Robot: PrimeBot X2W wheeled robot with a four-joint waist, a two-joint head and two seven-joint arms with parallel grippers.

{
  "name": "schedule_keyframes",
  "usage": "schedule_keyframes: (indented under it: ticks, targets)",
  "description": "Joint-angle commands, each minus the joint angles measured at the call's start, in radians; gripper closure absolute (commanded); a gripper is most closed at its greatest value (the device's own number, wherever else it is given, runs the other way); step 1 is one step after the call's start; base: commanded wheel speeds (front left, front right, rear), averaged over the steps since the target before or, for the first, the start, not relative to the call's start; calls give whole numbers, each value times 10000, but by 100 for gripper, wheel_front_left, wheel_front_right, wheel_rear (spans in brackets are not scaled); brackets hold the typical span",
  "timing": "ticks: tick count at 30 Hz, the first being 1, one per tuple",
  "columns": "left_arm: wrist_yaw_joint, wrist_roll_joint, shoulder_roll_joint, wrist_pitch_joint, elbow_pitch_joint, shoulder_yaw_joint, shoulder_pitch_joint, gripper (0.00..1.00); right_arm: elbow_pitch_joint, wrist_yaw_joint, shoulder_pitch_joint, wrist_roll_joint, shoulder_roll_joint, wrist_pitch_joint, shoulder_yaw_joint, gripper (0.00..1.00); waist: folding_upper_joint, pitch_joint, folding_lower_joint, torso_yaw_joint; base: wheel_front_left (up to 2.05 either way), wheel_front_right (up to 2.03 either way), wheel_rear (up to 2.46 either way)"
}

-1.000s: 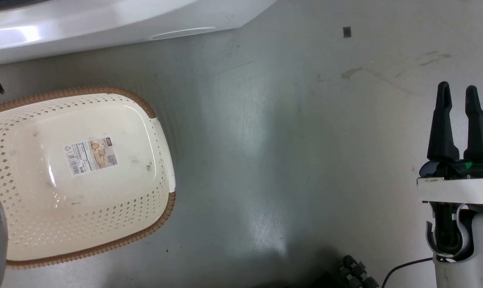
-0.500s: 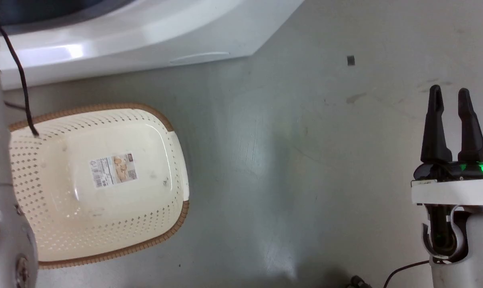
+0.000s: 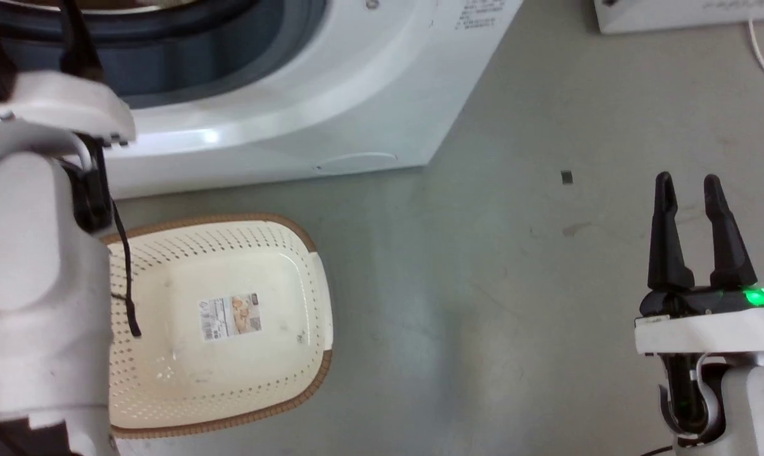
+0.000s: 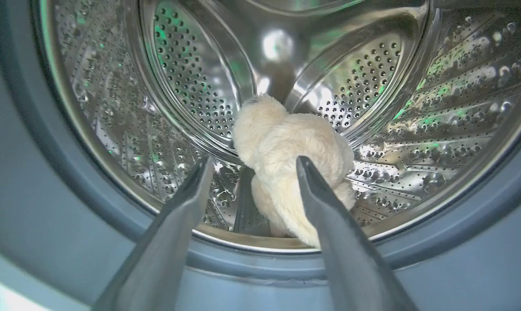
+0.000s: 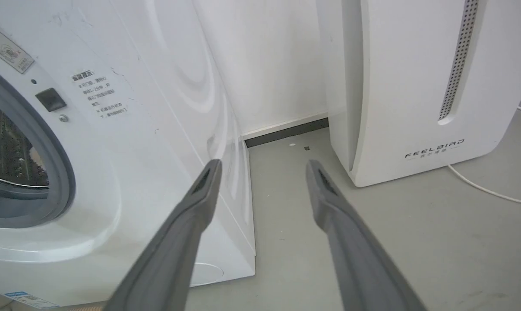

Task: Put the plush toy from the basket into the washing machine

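Observation:
The cream-beige plush toy (image 4: 282,147) lies inside the washing machine's steel drum (image 4: 437,108), resting against its lower back wall. My left gripper (image 4: 255,160) is open at the grey gasket (image 4: 23,172), its fingers apart in front of the toy and not closed on it. In the head view the washing machine (image 3: 331,107) stands at the top. The cream basket (image 3: 230,361) sits on the floor below it with only its paper label (image 3: 230,315) inside. My left forearm (image 3: 33,266) overlaps the basket's left side. My right gripper (image 3: 688,183) is open and holds nothing.
A white FEELBIRD appliance (image 5: 415,86) stands right of the washing machine (image 5: 126,129), with a narrow strip of floor between them. A white cable (image 5: 489,190) trails on the floor beside it. Grey floor (image 3: 483,304) stretches between the basket and my right arm.
The head camera has moved, so the whole picture shifted down and the washer's porthole came into view. My left arm now shows at the left. The right gripper stays open.

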Motion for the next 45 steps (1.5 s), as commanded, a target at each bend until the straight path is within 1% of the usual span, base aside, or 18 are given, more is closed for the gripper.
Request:
schedule_keyframes:
  ticks: [1,3,7,8,11,14,21,25,28,34,37,41,45]
  targets:
    - [61,116,-139,-51,-222,-31,444,0,-50,-7,165,-241,-6,-46,57,0,0,-525,0,281,0,0,0]
    - [133,154,-305,-51,-575,-16,953,0,-105,-7,299,-487,-6,-46,135,0,0,-826,0,403,0,0,0]
    - [166,238,-654,-51,-1160,-75,2006,0,-93,-7,621,-615,-6,-46,132,0,0,-1493,0,650,0,0,0]
    - [166,238,-654,-51,-1160,-75,2006,0,-93,-7,621,-615,-6,-46,132,0,0,-1493,0,650,0,0,0]
    - [147,304,-893,-51,-1574,-149,2836,0,-37,-7,891,-691,-6,-46,136,0,0,-2016,0,805,0,0,0]
    - [119,375,-1115,-51,-2087,-240,3693,0,-62,-7,1193,-1039,-6,-46,254,0,0,-2589,0,931,0,0,0]
    - [17,463,-1441,-51,-2980,-407,5549,0,-60,-7,1946,-1440,-6,-46,191,0,0,-3757,0,1245,0,0,0]
    - [-16,544,-1542,-51,-3377,-523,6500,0,-77,-7,2298,-1663,-6,-46,123,0,0,-4300,0,1408,0,0,0]
    - [-125,535,-1605,-51,-3691,-641,7143,0,-127,-7,2614,-1878,-6,-46,86,0,0,-4672,0,1560,0,0,0]
    - [-446,396,-1685,-51,-4131,-729,8258,0,-198,-7,3094,-2003,-6,-46,-27,0,0,-5120,0,1774,0,0,0]
    - [-528,377,-1727,-51,-4281,-719,8683,0,-217,-7,3276,-2034,-6,-46,-84,0,0,-5281,0,1853,0,0,0]
    - [-676,402,-1756,-51,-4278,-732,9056,0,-231,-7,3488,-2062,-6,-46,-173,0,0,-5452,0,1973,0,0,0]
    - [-722,438,-1787,-51,-4223,-719,9200,0,-201,-7,3583,-2046,-6,-46,-248,0,0,-5508,0,2049,0,0,0]
